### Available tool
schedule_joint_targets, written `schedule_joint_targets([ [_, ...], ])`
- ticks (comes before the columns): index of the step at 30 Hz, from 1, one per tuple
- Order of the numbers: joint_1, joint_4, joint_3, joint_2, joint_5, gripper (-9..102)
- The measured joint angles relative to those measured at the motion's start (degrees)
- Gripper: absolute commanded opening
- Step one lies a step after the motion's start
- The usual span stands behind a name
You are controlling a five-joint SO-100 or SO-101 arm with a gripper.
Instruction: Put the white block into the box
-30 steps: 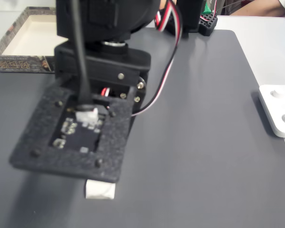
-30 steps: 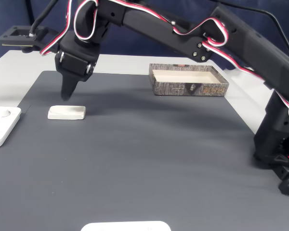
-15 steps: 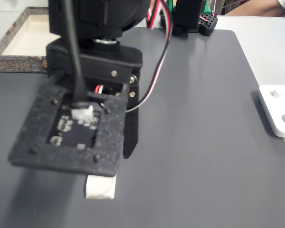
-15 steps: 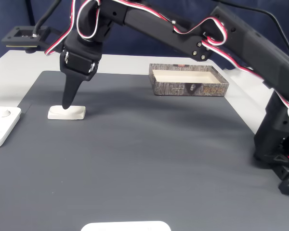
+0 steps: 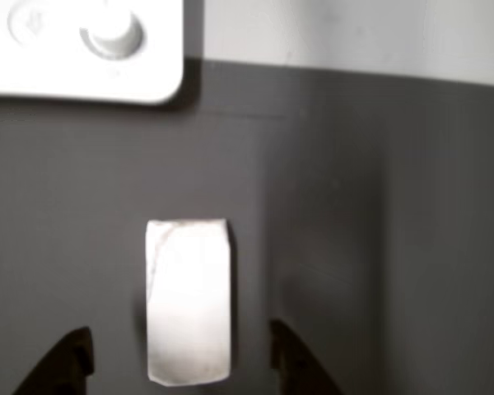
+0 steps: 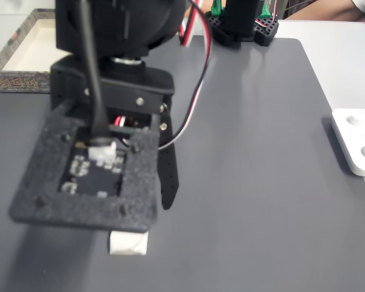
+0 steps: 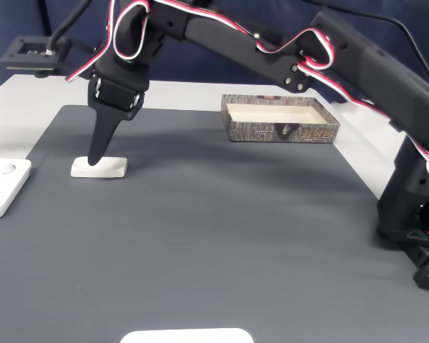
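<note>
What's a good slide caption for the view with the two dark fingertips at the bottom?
Open gripper straddling the white block on the dark mat, before the grasp.

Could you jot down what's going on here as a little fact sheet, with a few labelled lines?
surface: dark grey mat
white block: lying flat on the mat, between the tool's two tips
tool: open, lowered around the block, not yet closed
box: open, at the mat's far edge, away from the block
white plate: with round knobs, at the mat's edge
</note>
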Motion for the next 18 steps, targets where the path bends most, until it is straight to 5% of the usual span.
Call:
schedule_joint_targets([
  [18,0.0,-2.8,-0.7,-2.4,0.0,29],
])
